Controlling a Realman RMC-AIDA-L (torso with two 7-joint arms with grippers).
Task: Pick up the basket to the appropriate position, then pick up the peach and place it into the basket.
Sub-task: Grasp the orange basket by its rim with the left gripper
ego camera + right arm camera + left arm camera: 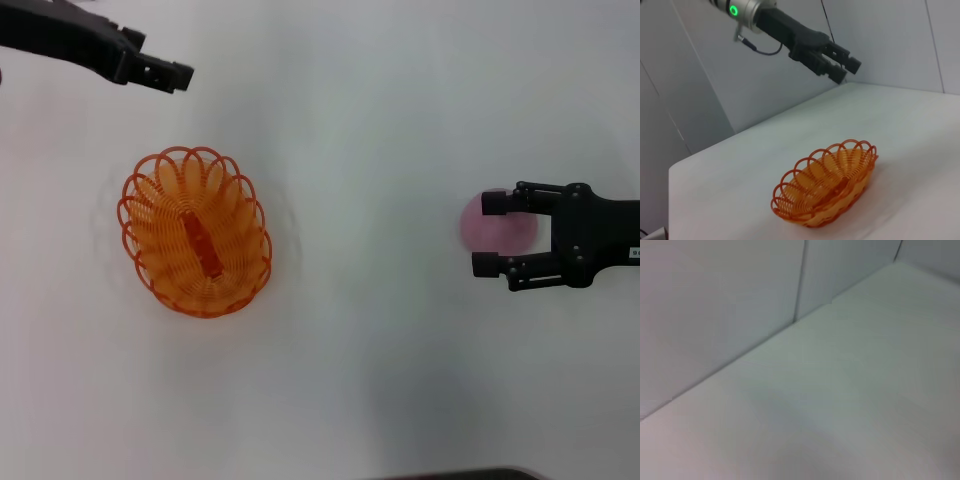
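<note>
Two hands show: at upper left the left hand [180, 76] hovers open and empty, the basket [196, 231] sits left of centre on the counter [380, 150], and at right the right hand [490, 233] hovers above the peach [497, 226], fingers spread.

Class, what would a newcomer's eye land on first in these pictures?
The orange basket, empty on the white table's left. Then the pink peach on the right, beneath the right end effector's open fingers. The left end effector hangs above the far-left corner.

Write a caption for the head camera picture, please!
Right claw hovers over the peach; empty basket waits nearby.
</note>
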